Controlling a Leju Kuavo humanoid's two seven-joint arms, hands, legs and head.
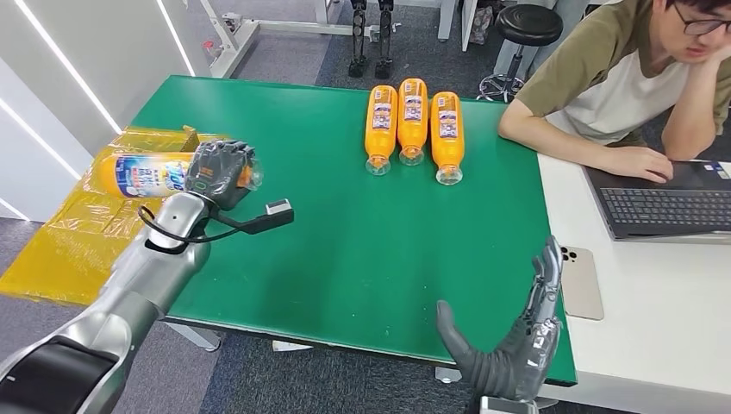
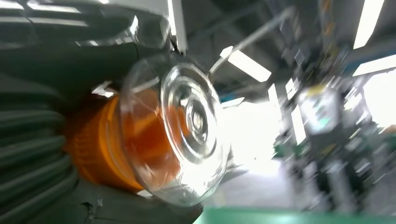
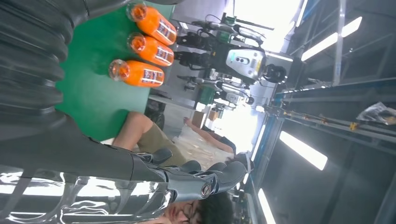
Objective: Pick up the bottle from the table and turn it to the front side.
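My left hand (image 1: 219, 172) grips an orange bottle (image 1: 138, 175) with a blue and white label, held on its side over the table's left edge. The left wrist view shows the bottle's clear round cap (image 2: 187, 130) and orange body close up beside the hand's ribbed cover (image 2: 28, 154). Three more orange bottles (image 1: 412, 121) lie side by side at the far middle of the green table (image 1: 345, 250), also seen as bottles (image 3: 149, 42) in the right wrist view. My right hand (image 1: 517, 336) hangs open at the table's near right edge, fingers (image 3: 205, 175) stretched out, holding nothing.
A person (image 1: 621, 78) sits at the right, leaning on a white desk (image 1: 672, 319) with a laptop (image 1: 664, 203) and a phone (image 1: 582, 282). Yellow sheeting (image 1: 78, 233) lies on the left end of the table. A black stool (image 1: 527, 26) stands behind.
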